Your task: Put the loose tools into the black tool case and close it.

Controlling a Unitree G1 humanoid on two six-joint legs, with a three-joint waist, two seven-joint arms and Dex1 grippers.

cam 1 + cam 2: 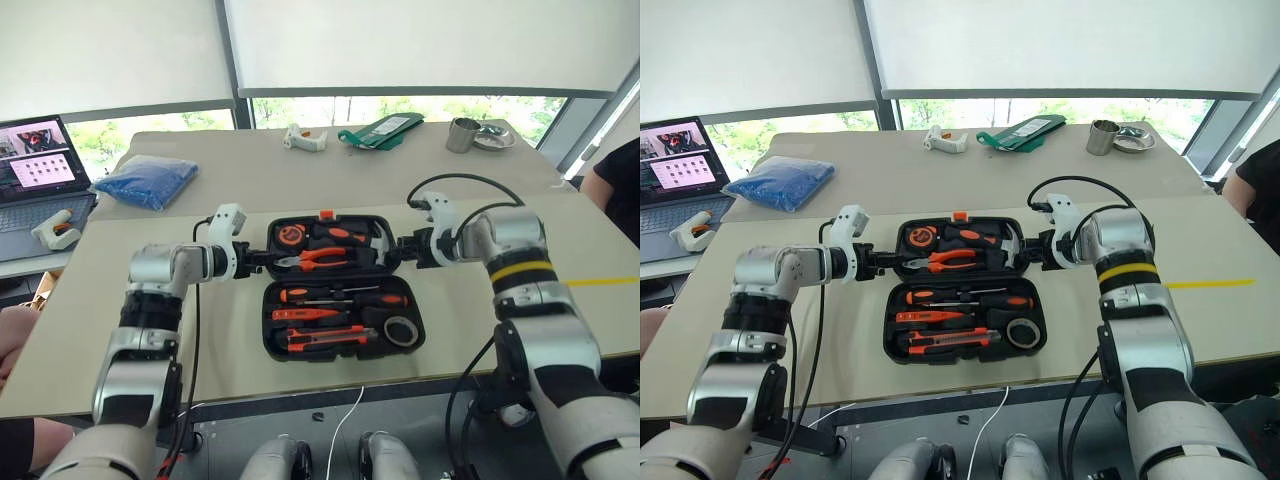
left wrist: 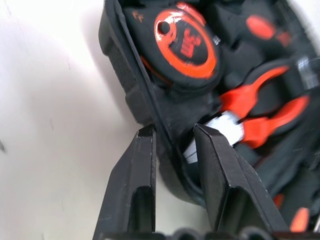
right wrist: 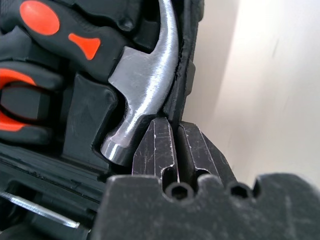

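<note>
The black tool case [image 1: 268, 340] lies open in the middle of the table. Its near half holds three orange-and-black screwdrivers [image 1: 340, 295], an orange utility knife [image 1: 320, 338] and a black tape roll [image 1: 402, 330]. Its far half holds a tape measure [image 2: 186, 44], pliers [image 1: 318, 259] and a hammer [image 3: 145, 85]. My left gripper [image 2: 175, 132] is shut on the left rim of the far half, one finger outside the wall and one inside. My right gripper [image 3: 174, 125] is shut on the thin right rim of that half, beside the hammer head.
A laptop [image 1: 35, 165] and a white device [image 1: 55, 230] sit at the far left, with a blue bag [image 1: 147, 180] beside them. At the back are a white tool [image 1: 305, 137], a green pouch [image 1: 380, 130], a metal cup [image 1: 462, 135] and a dish [image 1: 494, 138]. A person [image 1: 615, 190] stands at the right edge.
</note>
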